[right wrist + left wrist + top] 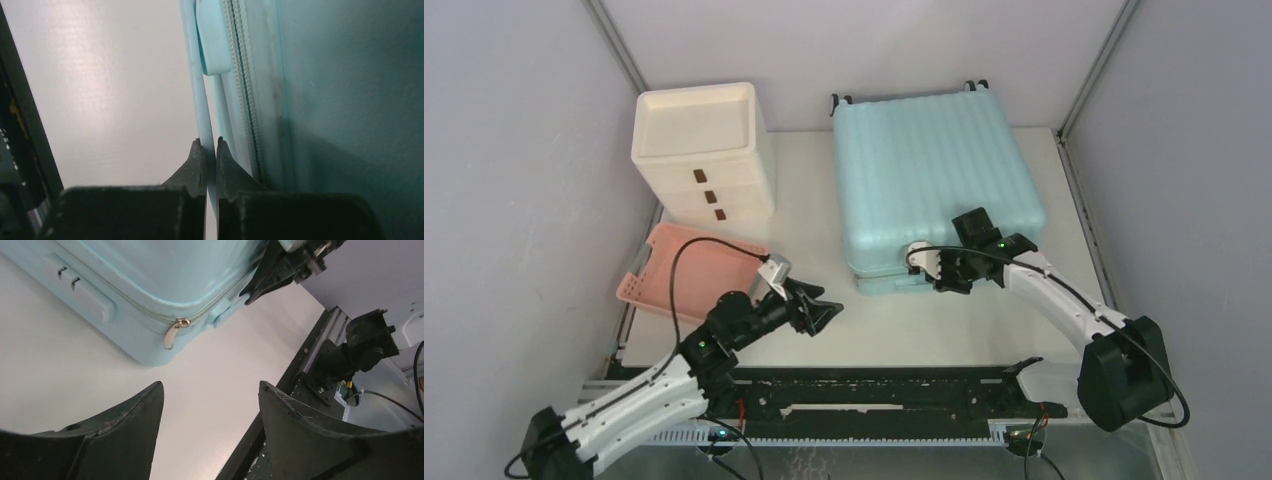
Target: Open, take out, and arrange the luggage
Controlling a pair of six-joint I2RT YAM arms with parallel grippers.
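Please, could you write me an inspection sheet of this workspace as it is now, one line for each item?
Surface: white table, no spill seen.
Job's things: luggage lies flat at the far right, shells together; zipper pull hangs at a near corner.
Clutter: cream drawer cabinet at the far left; pink basket in front of it.
Grippers: left gripper open, holding nothing, apart from the luggage; right gripper shut on a thin pale blue strip at the luggage's edge.
Cables: black cable loops over the pink basket; a second one follows the right arm.
Surroundings: grey walls; black rail along the near edge.
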